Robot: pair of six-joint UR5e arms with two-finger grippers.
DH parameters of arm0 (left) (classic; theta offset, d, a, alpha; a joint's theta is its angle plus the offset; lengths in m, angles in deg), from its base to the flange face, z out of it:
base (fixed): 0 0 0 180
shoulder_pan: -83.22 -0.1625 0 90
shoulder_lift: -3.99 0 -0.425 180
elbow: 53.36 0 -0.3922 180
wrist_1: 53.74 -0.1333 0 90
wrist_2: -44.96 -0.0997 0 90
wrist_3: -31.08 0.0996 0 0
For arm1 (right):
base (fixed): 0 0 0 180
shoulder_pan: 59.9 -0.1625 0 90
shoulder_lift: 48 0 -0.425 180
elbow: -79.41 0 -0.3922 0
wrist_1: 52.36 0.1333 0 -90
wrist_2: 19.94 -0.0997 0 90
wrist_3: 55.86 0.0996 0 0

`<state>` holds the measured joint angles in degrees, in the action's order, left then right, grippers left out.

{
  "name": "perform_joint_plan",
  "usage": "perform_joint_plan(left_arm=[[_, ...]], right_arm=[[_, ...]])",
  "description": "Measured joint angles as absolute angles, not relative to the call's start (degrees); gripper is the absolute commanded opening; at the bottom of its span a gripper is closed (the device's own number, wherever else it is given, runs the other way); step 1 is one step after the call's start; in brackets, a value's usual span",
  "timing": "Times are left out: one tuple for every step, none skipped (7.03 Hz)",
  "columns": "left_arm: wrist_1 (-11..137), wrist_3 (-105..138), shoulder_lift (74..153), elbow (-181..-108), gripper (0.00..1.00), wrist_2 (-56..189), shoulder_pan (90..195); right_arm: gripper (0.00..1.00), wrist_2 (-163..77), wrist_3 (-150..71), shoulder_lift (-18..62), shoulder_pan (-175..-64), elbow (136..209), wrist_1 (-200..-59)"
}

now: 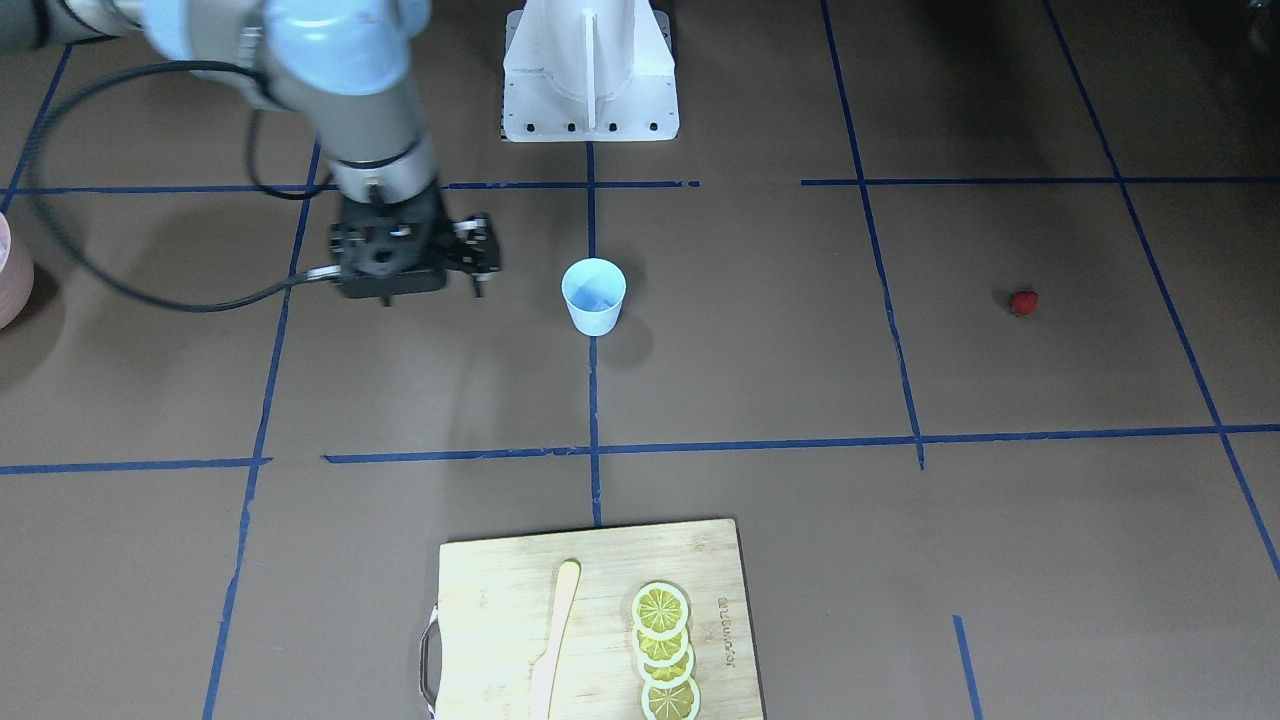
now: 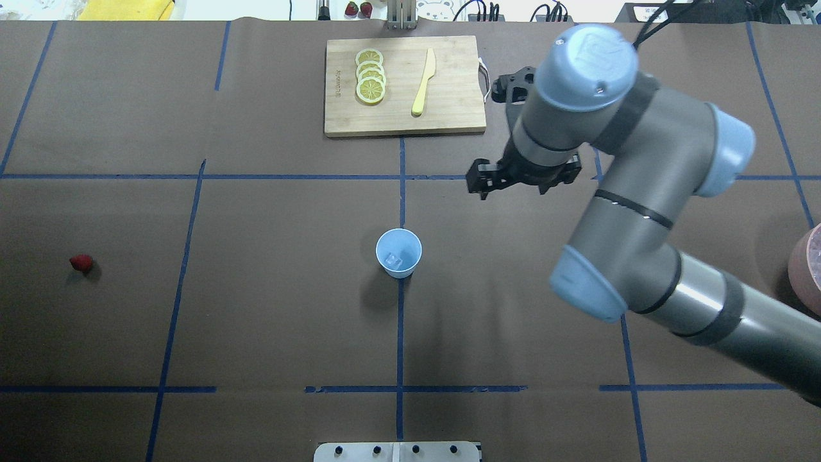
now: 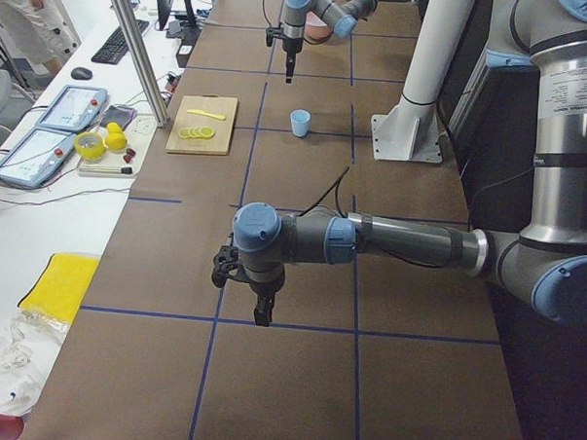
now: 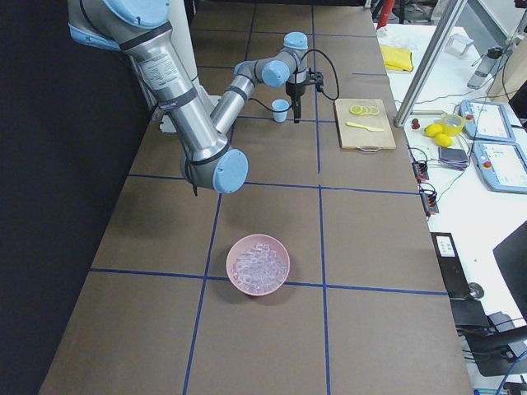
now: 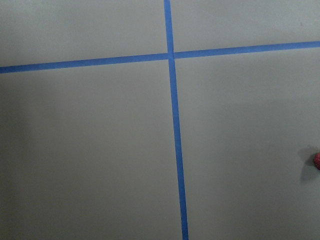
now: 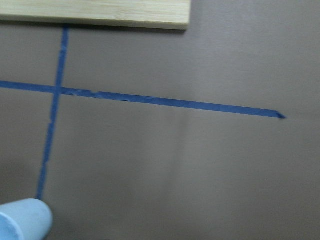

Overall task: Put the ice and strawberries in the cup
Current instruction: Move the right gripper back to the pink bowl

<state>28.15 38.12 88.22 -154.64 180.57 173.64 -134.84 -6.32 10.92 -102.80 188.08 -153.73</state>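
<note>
**Cup holds ice, berry out on the table**

Cup (image 2: 399, 252) first: on my overhead feed it stands upright on the centre blue tape line, mid-table, and I can see one clear ice cube (image 2: 392, 260) in its bottom. More ice (image 4: 258, 263) is heaped in the pink bowl (image 4: 231, 267) far out on the robot's right.

Strawberry (image 2: 81, 262) next: it lies alone on the brown table (image 2: 256, 308), well apart from the cup, out on the robot's left side. It also peeks in at the right edge of the left wrist camera.

Right gripper (image 4: 296, 113) hangs pointing down, off the table, near the cup on the cutting-board side and a little to the robot's right. Its wrist camera catches the cup's rim in the bottom-left corner and the board's edge along the top. Its fingers are spread open, and I see nothing in them.

Left gripper (image 3: 262, 316) shows only in the side view, pointing down above the table near a tape line. I cannot tell its opening.

Cutting board (image 2: 449, 96) sits at the far edge with four lemon slices (image 2: 371, 77) in an overlapping row and a pale knife (image 2: 423, 83) beside them.
</note>
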Motion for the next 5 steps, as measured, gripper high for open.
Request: perform_joint_plan(left_arm=[[28.1, 38.1, 88.2, -154.6, 1.0, 180.6, 173.6], [28.1, 38.1, 88.1, -154.6, 1.0, 180.6, 173.6], [28.1, 38.1, 88.1, -154.6, 1.0, 180.6, 173.6], [28.1, 38.1, 88.1, -154.6, 1.0, 180.6, 173.6], [28.1, 38.1, 88.1, -154.6, 1.0, 180.6, 173.6]], right_arm=[[0.99, -138.0, -15.3, 17.4, -107.1, 191.3, -153.7], [0.99, -141.1, -24.4, 23.9, -111.7, 194.1, -153.6], [0.99, -144.5, -33.3, 30.9, -116.6, 196.1, -152.4], [0.99, -147.5, -40.9, 38.5, -121.1, 196.9, -148.7], [0.98, -149.5, -45.7, 45.8, -124.5, 197.0, -143.5]])
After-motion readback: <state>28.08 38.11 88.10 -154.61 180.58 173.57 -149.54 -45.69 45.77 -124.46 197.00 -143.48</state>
